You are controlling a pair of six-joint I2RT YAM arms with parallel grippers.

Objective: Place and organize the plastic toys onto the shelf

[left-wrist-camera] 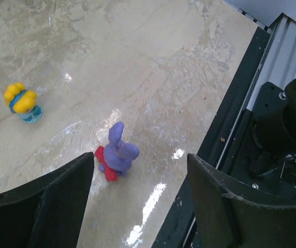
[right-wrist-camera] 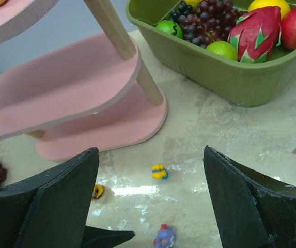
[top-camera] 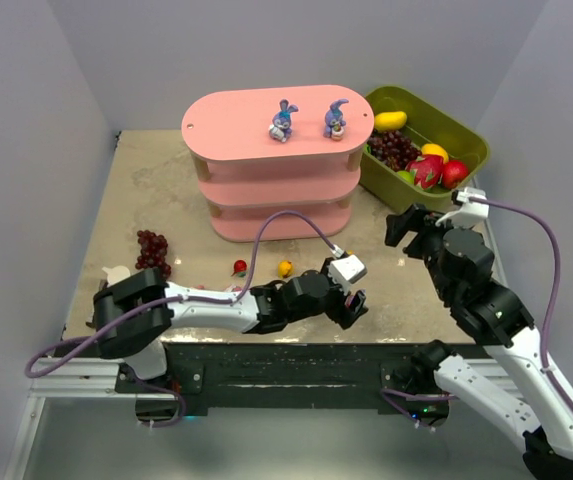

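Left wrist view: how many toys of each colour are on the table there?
Purple bunny: 1
Yellow toy: 1
Total: 2

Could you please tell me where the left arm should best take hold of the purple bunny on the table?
Around its rounded body, from straight above. The purple bunny sits below and ahead of the open jaws of the left gripper, ears running along the gap, so its narrower flanks likely face the jaws.
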